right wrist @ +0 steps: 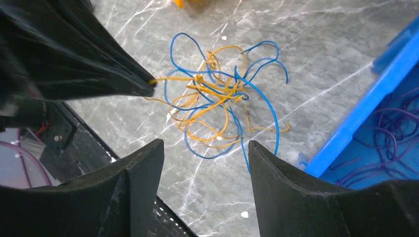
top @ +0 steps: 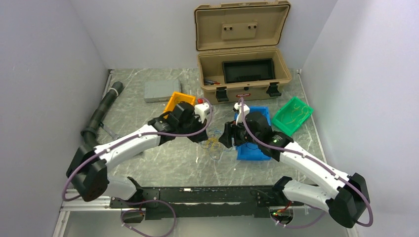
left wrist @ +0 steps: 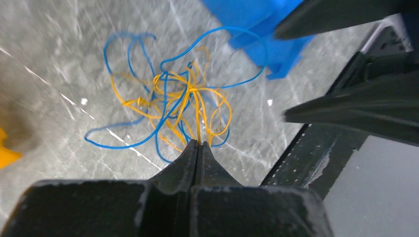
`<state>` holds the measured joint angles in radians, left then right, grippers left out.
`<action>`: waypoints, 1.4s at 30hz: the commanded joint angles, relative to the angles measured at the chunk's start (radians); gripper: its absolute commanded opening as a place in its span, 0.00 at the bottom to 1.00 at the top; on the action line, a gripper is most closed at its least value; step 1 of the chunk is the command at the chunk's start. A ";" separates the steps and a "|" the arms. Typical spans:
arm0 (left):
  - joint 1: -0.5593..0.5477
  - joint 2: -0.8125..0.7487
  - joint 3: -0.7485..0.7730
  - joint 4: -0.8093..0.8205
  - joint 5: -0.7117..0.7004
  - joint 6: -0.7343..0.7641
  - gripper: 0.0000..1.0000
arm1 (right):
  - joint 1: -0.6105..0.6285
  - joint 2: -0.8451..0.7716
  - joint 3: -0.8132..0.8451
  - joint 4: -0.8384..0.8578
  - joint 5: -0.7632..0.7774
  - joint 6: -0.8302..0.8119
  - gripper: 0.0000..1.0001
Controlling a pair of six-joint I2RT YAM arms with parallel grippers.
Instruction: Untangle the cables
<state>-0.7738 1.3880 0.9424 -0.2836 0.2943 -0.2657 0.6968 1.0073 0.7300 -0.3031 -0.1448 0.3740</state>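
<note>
My left gripper (left wrist: 197,146) is clenched, its tips pinching a yellow strand (left wrist: 198,118) at the near edge of the cables (left wrist: 183,98). They lie in a loose yellow and blue knot on the table (left wrist: 64,59) between the arms, just left of the blue bin (right wrist: 390,79). My right gripper (right wrist: 205,148) hangs over the knot with its jaws apart, grasping nothing. I judge the step in hand to be drawing this one strand out. To do it well I would bring the right gripper down onto a blue loop (right wrist: 269,106) on the bin side, where the wire lies free of the yellow, and hold it low against the table. Then I would ease the left hand away leftward, slowly, so the strand slides through the crossings and does not drag the whole bunch along. If the knot tightens, I would stop and pick another strand. Much is unclear. The centre is too dense for me to say which wire runs over which, and I cannot find either end of the pinched strand. The fingers hide how much of it sits in the grip. From above, the two grippers crowd the small knot, and I make out no dark wires in it. The purple wires (right wrist: 375,148) in the bin are cut off at the frame edge.
</note>
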 commanded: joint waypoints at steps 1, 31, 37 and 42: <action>-0.004 -0.074 0.123 -0.142 0.026 0.053 0.00 | 0.020 0.021 -0.008 0.102 -0.039 -0.114 0.65; 0.059 -0.331 0.534 -0.378 0.035 0.074 0.00 | 0.180 0.235 -0.138 0.343 0.505 0.228 0.62; 0.136 -0.412 0.648 -0.440 -0.081 0.112 0.00 | 0.179 0.212 -0.158 0.252 0.574 0.317 0.54; 0.156 -0.436 0.666 -0.479 -0.214 0.137 0.00 | 0.180 0.143 -0.165 0.259 0.563 0.284 0.36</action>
<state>-0.6327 0.9455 1.5871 -0.7090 0.2222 -0.1658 0.8776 1.2167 0.5648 -0.0357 0.3706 0.6487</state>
